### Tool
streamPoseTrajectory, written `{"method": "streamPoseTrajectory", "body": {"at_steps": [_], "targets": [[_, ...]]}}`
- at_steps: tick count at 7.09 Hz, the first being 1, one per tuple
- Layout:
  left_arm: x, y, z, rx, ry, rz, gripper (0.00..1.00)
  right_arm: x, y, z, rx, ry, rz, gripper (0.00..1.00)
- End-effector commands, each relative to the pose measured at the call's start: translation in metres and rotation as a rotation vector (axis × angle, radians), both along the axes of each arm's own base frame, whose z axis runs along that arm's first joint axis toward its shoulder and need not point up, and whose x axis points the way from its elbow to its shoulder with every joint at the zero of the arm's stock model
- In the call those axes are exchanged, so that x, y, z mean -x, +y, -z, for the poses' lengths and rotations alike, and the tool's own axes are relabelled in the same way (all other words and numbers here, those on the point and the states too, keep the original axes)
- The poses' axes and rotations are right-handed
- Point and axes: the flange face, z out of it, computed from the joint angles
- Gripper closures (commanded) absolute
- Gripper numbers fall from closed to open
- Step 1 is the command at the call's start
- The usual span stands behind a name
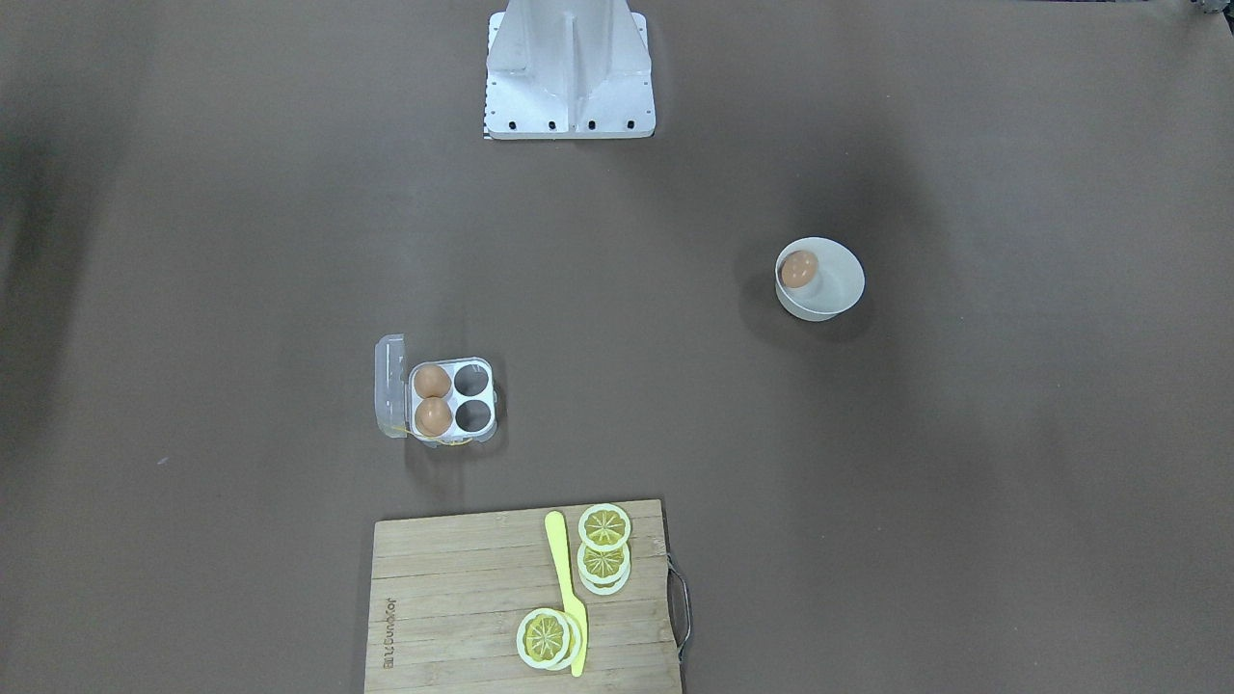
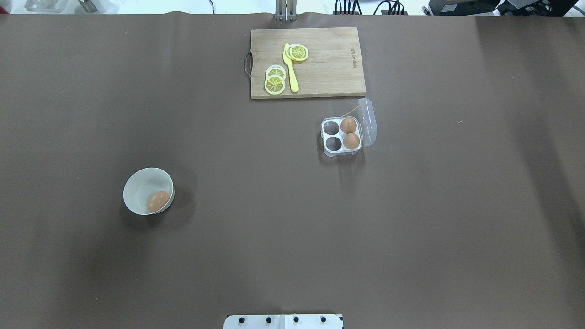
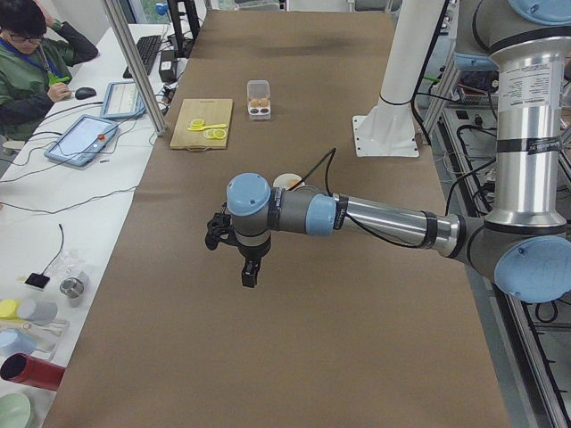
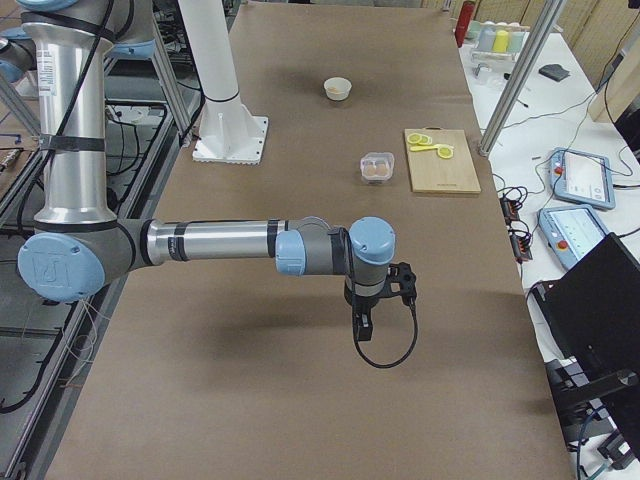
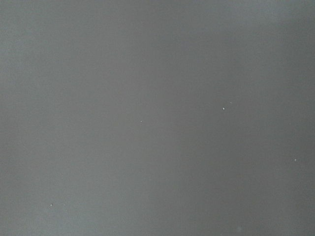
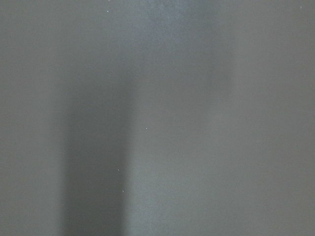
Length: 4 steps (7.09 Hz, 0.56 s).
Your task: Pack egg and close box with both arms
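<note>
egg (image 2: pixel 157 201) in bowl (image 2: pixel 138 182), left arm (image 3: pixel 384 218) only side-on

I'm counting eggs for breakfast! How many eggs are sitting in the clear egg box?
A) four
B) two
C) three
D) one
B: the egg box holds one egg and a second egg, in the two cells next to its open lid. Its other two cells are empty.

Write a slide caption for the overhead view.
One egg waits in the bowl; the open box already holds two, beside a cutting board.
</note>
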Motion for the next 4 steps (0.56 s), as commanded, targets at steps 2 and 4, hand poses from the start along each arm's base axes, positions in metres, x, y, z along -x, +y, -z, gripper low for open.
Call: {"method": "streamPoseTrajectory", "body": {"at_steps": [2,4], "targets": [[0.0,0.0,0.001,-0.01,0.001,0.002,0.02,0.0,0.001,0.0,0.001,-0.002,0.0,0.0],[0.001,0.001,0.013,-0.031,0.003,0.004,0.02,0.0,0.0,0.014,-0.03,-0.002,0.002,0.0]]}}
